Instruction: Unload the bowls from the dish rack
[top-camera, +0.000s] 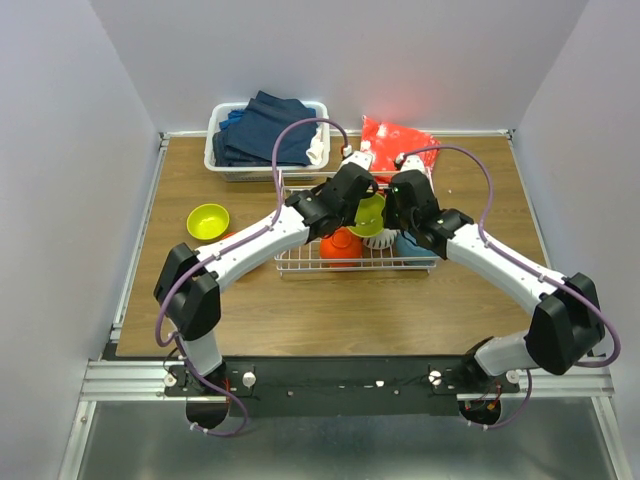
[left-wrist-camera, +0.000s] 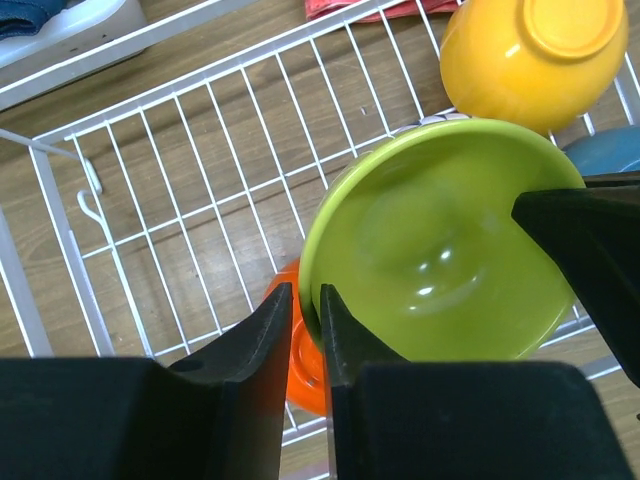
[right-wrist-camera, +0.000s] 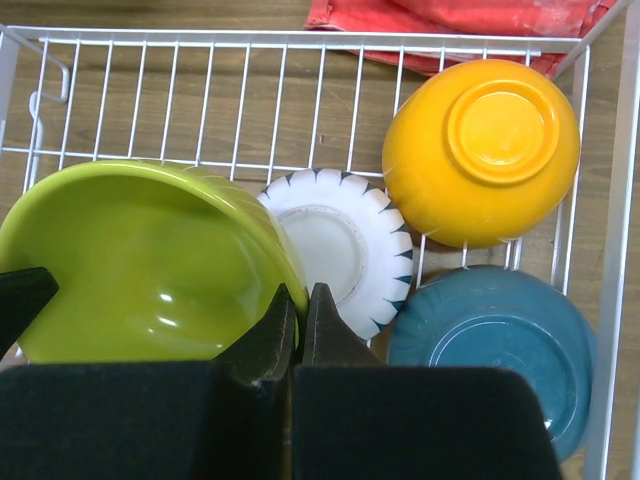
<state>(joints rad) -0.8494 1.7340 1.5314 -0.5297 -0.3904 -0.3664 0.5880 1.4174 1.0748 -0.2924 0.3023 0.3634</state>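
Note:
Both grippers pinch one lime green bowl (top-camera: 370, 213), held tilted over the white wire dish rack (top-camera: 300, 268). My left gripper (left-wrist-camera: 308, 310) is shut on the bowl's (left-wrist-camera: 440, 240) left rim. My right gripper (right-wrist-camera: 298, 305) is shut on the opposite rim of the same bowl (right-wrist-camera: 150, 270). In the rack lie a white dark-striped bowl (right-wrist-camera: 340, 240), a yellow-orange bowl (right-wrist-camera: 480, 150) and a teal bowl (right-wrist-camera: 490, 350), all upside down. A red-orange bowl (left-wrist-camera: 300, 370) lies under the green one. A second lime green bowl (top-camera: 208, 221) stands on the table to the left.
A white tub of dark blue clothes (top-camera: 262, 135) stands at the back left. A red bag (top-camera: 400, 140) lies just behind the rack. The rack's left end (left-wrist-camera: 180, 180) holds no bowls. Grey walls close in the table on three sides.

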